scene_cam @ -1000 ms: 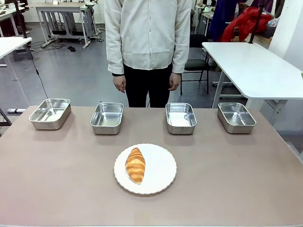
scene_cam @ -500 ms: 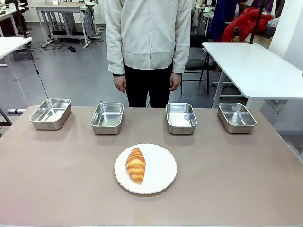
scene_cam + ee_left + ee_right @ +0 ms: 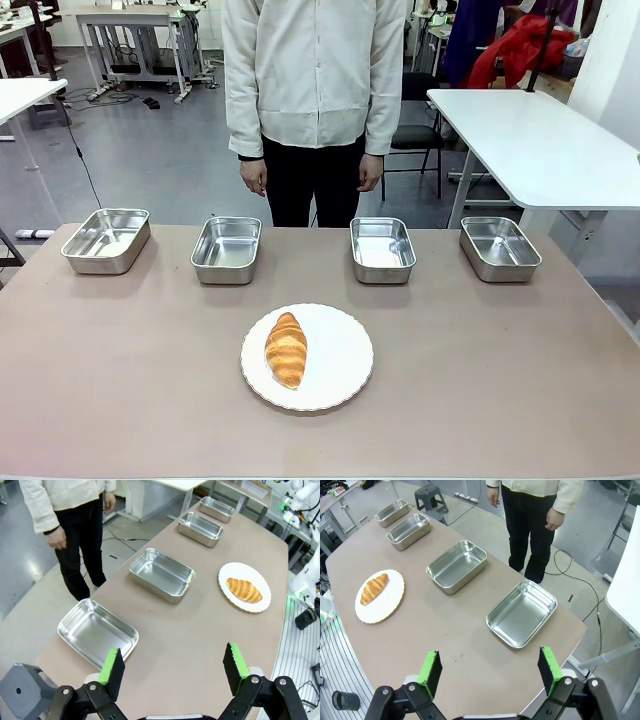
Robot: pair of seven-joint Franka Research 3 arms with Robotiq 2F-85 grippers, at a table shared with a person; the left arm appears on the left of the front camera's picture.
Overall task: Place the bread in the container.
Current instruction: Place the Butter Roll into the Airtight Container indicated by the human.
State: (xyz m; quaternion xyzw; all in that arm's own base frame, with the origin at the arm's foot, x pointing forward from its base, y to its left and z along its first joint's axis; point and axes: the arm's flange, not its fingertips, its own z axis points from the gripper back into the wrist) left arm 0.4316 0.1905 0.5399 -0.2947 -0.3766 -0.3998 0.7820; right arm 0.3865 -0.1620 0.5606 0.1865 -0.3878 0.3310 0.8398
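The bread [image 3: 286, 349], a golden-brown croissant, lies on the left half of a round white plate [image 3: 340, 352] near the table's middle. Behind it, along the far edge, several alike steel containers stand in a row, all empty: far left [image 3: 104, 262], centre left [image 3: 225, 275], centre right [image 3: 382, 274], far right [image 3: 500, 270]. My left gripper [image 3: 173, 662] hangs open high above the table's left end, with the bread [image 3: 244, 590] far off. My right gripper [image 3: 489, 665] hangs open above the right end, the bread [image 3: 374, 589] far off too. Neither holds anything.
A person [image 3: 314, 90] in a pale shirt stands at the far edge behind the two middle containers, hands hanging by their sides. A white table [image 3: 530, 140] stands off to the back right. The brown tabletop [image 3: 480, 380] is bare around the plate.
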